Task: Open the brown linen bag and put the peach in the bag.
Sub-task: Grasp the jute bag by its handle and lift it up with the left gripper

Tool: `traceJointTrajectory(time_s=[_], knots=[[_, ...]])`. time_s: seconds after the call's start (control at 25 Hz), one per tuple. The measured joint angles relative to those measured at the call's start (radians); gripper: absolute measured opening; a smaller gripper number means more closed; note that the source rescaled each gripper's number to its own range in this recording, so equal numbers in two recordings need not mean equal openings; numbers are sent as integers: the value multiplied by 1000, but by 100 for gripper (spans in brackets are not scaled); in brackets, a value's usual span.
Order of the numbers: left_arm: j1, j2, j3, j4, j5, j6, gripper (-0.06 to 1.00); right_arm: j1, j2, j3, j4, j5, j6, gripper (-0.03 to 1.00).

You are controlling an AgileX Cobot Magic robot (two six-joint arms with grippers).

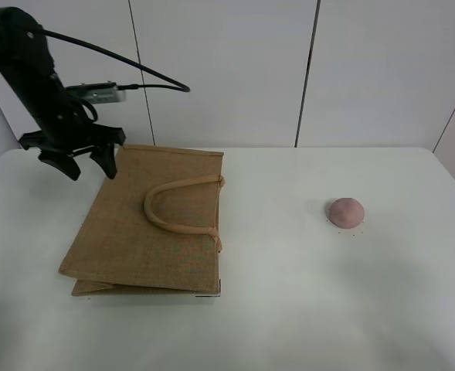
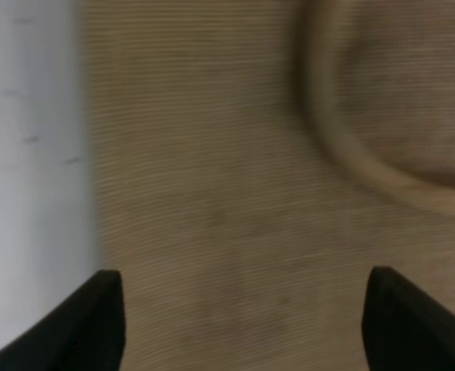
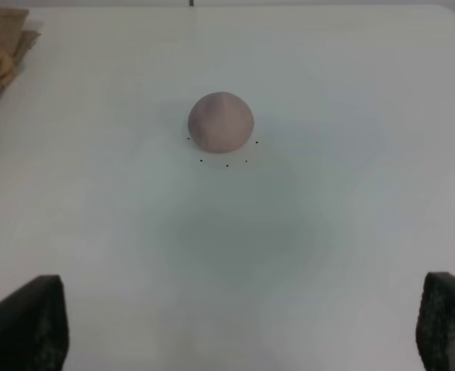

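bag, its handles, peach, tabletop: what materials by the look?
Brown linen bag: coarse woven, burlap-like cloth, matte; weave lines show in the left wrist view. Handles: lighter tan, rounded, probably cord or rope; blur hides the texture. Peach: matte dusty pink, no gloss; real fruit or a model, cannot tell. Table: smooth white with a faint sheen, maybe laminate.

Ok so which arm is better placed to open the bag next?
Left. The left end effector is open over the far left corner of the bag, with the handles close by. The right end effector is open facing the peach, well away from the bag.
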Motion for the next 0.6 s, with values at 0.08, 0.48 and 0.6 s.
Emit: traceJointTrajectory(time_s=[0.08,0.48,0.6], knots=[[-42,43,-29,-2,-1,-21,99,0,0,0,0,0,0,100],[-117,246,-178,16,-61,-76,99,0,0,0,0,0,0,100],[-117,286,-187,33,-68,-78,99,0,0,0,0,0,0,100]])
